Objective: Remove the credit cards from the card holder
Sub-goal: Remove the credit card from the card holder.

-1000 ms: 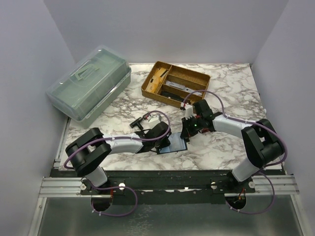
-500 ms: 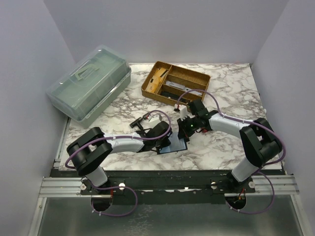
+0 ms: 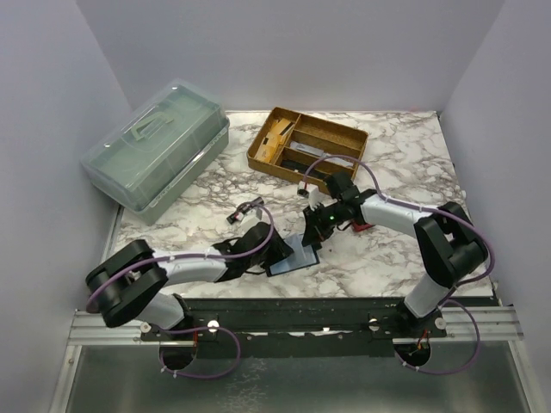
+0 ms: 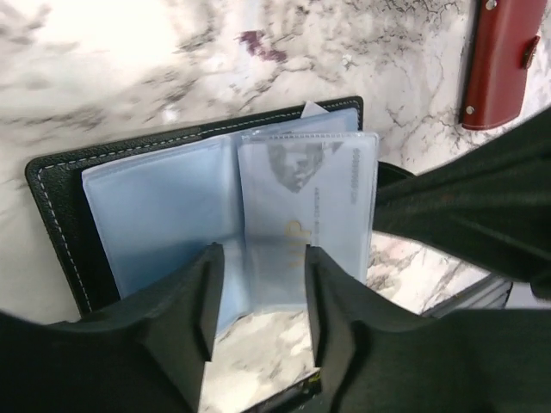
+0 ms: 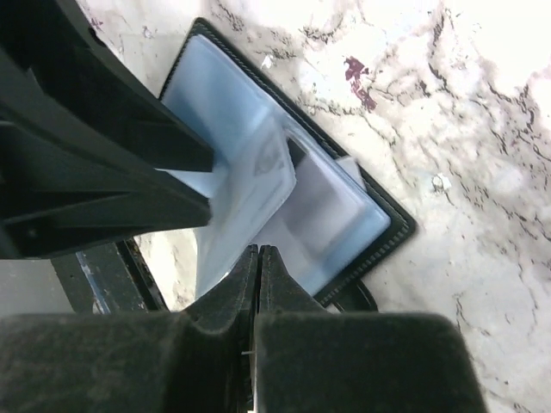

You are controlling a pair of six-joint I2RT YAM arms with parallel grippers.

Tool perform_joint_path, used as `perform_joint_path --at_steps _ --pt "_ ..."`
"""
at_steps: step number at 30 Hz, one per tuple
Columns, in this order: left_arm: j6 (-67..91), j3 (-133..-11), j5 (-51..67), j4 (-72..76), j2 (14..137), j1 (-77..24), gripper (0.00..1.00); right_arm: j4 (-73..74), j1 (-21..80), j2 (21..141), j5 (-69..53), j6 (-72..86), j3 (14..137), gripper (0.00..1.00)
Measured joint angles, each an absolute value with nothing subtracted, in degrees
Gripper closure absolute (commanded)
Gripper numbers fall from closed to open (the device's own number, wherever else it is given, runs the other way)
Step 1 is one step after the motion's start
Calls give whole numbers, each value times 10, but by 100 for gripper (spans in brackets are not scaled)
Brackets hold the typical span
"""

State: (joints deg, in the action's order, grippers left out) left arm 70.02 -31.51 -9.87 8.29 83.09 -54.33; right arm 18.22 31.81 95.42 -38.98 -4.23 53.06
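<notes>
While the black card holder (image 4: 52,206) lies open flat on the marble surface (image 3: 405,258), near the front edge between the two arms, the one credit card (image 4: 314,215) I can make out is tucked inside one of its clear sleeves (image 4: 164,224). It's pale grey, with a faint portrait print showing through the plastic. The left hand (image 4: 260,258) is released: its fingers (image 4: 185,318) stand apart over the near edge of the sleeves and aren't gripping anything. The right hand (image 5: 258,251) is clenched tight, with its tips right at the edge of a sleeve leaf that's lifted off the holder. Honestly can't tell if it's pinching that leaf or just touching it. A red wallet (image 4: 499,64) lies on the marble a little way from the holder, a grey-green toolbox (image 3: 159,146) sits far left, and a wooden tray (image 3: 344,133) sits at the far middle.
</notes>
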Motion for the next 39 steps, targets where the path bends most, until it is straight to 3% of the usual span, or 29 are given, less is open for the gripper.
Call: perform_joint_path --at_steps 3,11,13,19,25,34,39 --pt "736 -255 -100 105 768 -540 43 183 318 974 -409 -34 545 100" --pt "801 -167 -102 172 702 -537 43 200 320 1040 -481 -11 589 100" --pt "806 -164 -103 179 701 -537 47 203 322 1052 -488 -9 599 100" --pt "810 -164 -113 182 694 -537 74 207 323 1037 -440 -10 596 100" --pt "800 -193 -115 164 730 -536 78 204 323 987 -371 -11 558 100" --pt "769 -263 -114 119 790 -532 76 202 323 987 -354 -13 549 100" --pt "768 -262 -114 105 790 -529 88 203 328 1001 -353 -15 549 100"
